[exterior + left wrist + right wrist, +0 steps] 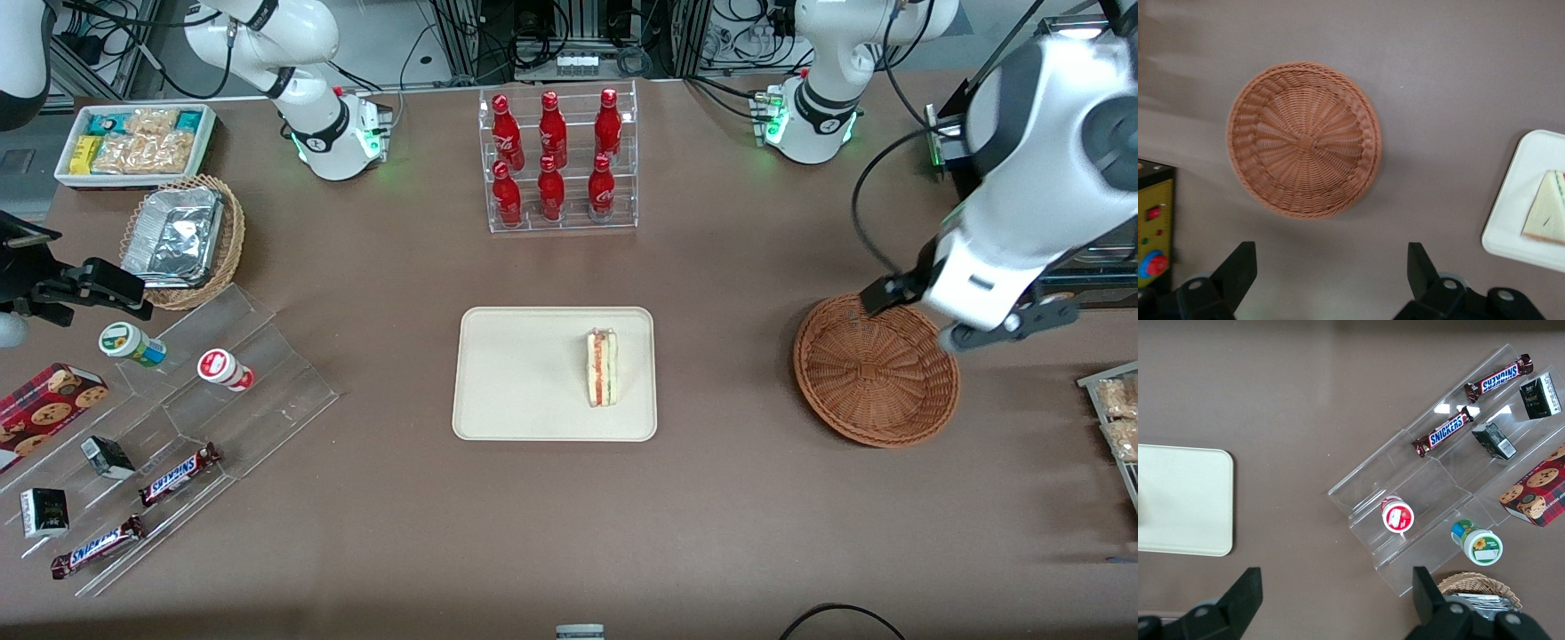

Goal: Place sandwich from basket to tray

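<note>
Our pincer (pixel 1328 273) hangs wide and empty above the basket (pixel 876 371); the sandwich (pixel 602 367) lies on the tray (pixel 516 373), so only a stray sweep could disturb it.

A brown matte table (pixel 711 533) fills the scene under even overhead lighting, with soft glare at places. Along the edge farthest from the front camera stand aluminium frame rails (pixel 462 36), with black cables (pixel 613 44) and a power strip (pixel 582 64) among them.
</note>
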{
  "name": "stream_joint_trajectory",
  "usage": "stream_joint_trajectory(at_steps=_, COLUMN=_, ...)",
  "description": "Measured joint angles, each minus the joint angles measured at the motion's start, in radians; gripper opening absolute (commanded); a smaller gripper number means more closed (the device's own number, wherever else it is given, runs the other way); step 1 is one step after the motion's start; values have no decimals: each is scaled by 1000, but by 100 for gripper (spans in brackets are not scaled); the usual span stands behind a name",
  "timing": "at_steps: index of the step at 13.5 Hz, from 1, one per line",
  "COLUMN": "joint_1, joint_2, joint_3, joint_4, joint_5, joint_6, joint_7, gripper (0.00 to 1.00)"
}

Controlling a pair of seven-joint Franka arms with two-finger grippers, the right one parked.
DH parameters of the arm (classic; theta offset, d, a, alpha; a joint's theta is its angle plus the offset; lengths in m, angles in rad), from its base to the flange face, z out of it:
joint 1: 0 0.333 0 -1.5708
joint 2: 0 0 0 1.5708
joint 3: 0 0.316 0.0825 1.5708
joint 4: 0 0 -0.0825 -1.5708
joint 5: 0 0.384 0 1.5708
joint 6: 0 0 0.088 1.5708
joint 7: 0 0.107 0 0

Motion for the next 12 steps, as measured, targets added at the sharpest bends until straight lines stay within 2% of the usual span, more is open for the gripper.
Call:
stream_joint_trajectory(at_steps=3, joint_1=18, joint_2=-82, joint_3=15, joint_4=-5, joint_5=-2, joint_6=-47, joint_7=103, gripper=100)
stream_joint_trajectory(at_steps=5, joint_1=1, joint_2=-111, joint_3=40, joint_4=-6, joint_5=-30, joint_6=-49, joint_7=125, gripper=100)
stream_joint_trajectory(at_steps=8, joint_1=-7, joint_2=-128, joint_3=52, joint_4=-6, joint_5=-57, joint_6=-74, joint_7=206, gripper=100)
stream_joint_trajectory(at_steps=12, joint_1=-8, joint_2=-131, joint_3=53, joint_4=-6, joint_5=-60, joint_6=-82, joint_7=225, gripper=100)
